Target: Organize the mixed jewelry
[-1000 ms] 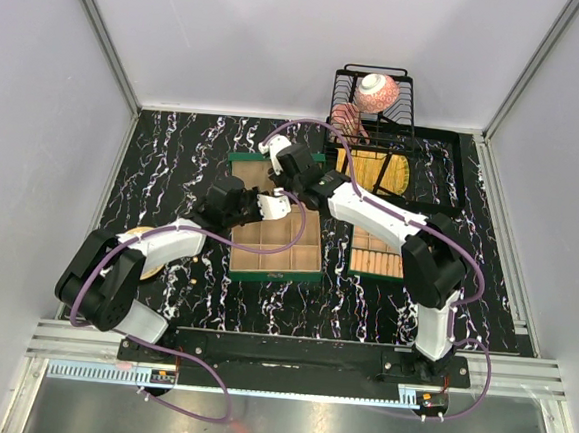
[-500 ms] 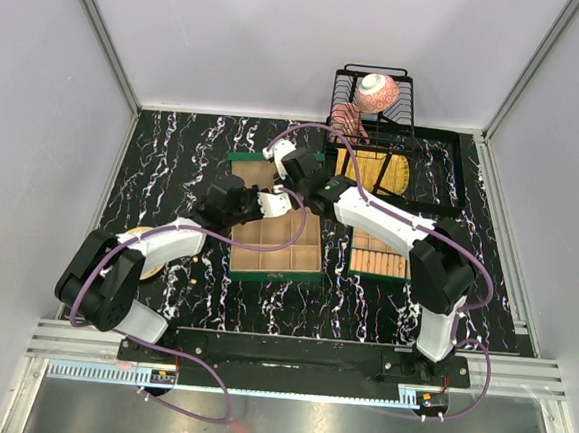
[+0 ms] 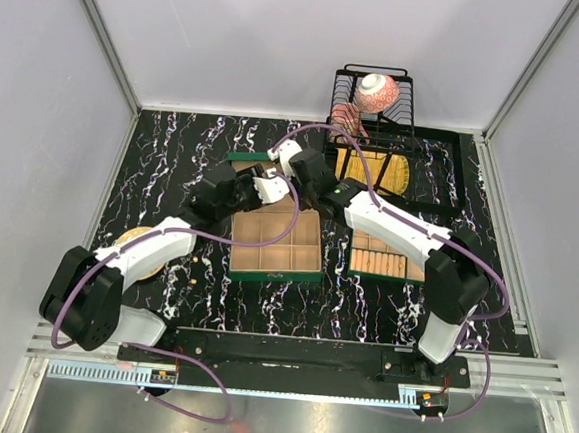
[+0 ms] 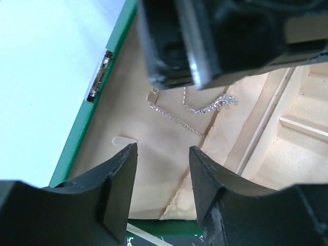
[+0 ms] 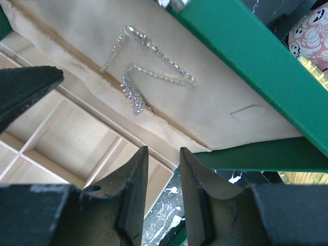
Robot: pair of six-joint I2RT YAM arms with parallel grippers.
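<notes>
A silvery chain [image 4: 221,102] with a thicker sparkling stretch lies on the beige lining of the raised lid [image 4: 154,169] of the green box [image 3: 275,244]. The right wrist view shows the same chain [image 5: 134,95] on that lining. My left gripper [image 4: 163,148] hangs open a short way in front of the lining, with nothing between its fingers. It sits at the box's back left corner [image 3: 270,187]. My right gripper [image 5: 163,151] is just to its right, over the box's back edge. Its jaws stand a narrow gap apart and hold nothing.
A second green box [image 3: 377,256] lies to the right of the first. The round gold plate [image 3: 132,239] is partly hidden under my left arm. A black wire rack [image 3: 373,108] with a patterned bowl [image 3: 376,91] stands at the back right.
My left gripper has opened and moved a little toward the back of the box. My right arm has shifted slightly to the right.
</notes>
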